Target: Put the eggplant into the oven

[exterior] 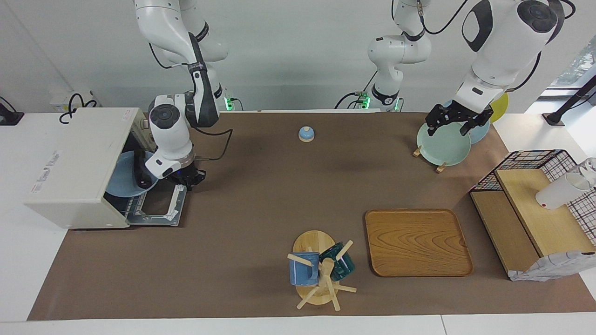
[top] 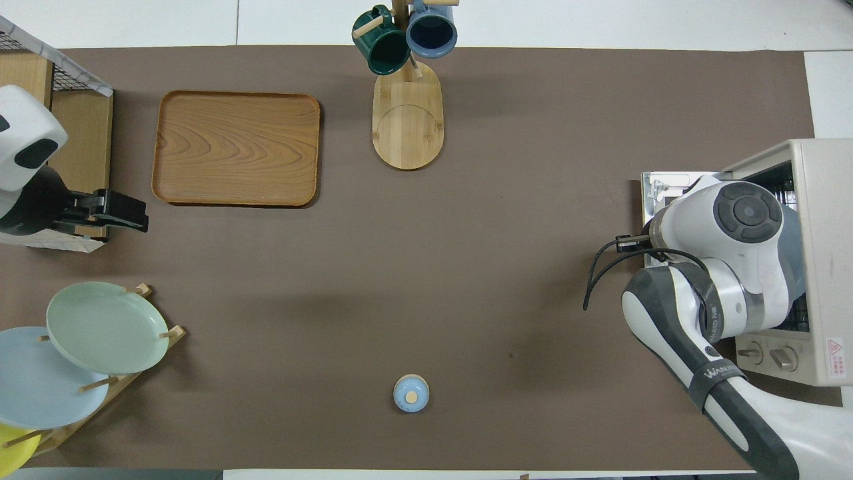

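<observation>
Hanging over the oven [exterior: 74,163] door, right gripper [exterior: 188,179] closed, empty.

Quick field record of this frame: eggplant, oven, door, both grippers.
eggplant: lying on a blue plate inside the oven
oven: at the right arm's end of the table
oven door: open, folded down flat
right gripper: shut, empty, over the open door's edge
left gripper: open, waiting beside the green plate in the rack
task state: eggplant in, door not yet closed

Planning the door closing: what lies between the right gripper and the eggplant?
Facing view: only the blue plate's rim between right gripper and eggplant.
</observation>
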Action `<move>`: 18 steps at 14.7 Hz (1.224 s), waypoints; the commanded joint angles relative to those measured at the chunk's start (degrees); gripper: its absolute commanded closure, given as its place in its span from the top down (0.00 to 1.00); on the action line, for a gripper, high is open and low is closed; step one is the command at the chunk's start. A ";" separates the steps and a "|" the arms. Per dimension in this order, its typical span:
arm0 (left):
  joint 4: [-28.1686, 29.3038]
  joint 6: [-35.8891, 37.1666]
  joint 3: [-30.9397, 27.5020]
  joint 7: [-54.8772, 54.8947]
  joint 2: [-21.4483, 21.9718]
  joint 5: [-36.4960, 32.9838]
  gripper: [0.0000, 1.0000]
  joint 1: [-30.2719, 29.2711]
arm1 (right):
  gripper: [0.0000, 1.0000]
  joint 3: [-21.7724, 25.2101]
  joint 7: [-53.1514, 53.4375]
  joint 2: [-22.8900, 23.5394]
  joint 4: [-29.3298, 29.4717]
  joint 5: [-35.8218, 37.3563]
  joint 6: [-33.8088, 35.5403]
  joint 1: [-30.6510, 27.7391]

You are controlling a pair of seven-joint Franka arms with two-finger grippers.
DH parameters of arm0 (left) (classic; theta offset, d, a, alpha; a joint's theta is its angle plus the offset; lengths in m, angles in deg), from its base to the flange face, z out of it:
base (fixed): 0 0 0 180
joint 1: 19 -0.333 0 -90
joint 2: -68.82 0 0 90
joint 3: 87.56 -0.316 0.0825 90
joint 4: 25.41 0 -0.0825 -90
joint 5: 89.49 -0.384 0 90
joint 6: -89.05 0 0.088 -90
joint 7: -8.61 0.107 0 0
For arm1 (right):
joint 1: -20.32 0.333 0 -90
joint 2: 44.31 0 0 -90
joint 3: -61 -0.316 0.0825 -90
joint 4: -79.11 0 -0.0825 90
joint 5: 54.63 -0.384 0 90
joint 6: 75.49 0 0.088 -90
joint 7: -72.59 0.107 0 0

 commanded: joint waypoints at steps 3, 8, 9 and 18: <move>-0.33 0.53 0.34 0.34 -0.04 -0.25 1.00 -0.52 | 0.00 -0.12 0.49 0.58 -0.07 -0.98 -0.95 -0.07; -0.33 0.53 0.34 0.43 -0.04 -0.25 1.00 -0.52 | 0.00 -0.03 -1.35 0.84 6.32 9.46 10.60 -0.16; -0.33 0.53 0.34 0.43 -0.04 -0.25 1.00 -0.52 | 0.00 -0.03 -3.18 0.85 9.13 9.74 14.57 -0.24; -0.33 0.53 0.34 0.34 -0.04 -0.25 1.00 -0.52 | 0.00 0.50 -29.55 -3.37 15.22 9.48 22.34 -13.68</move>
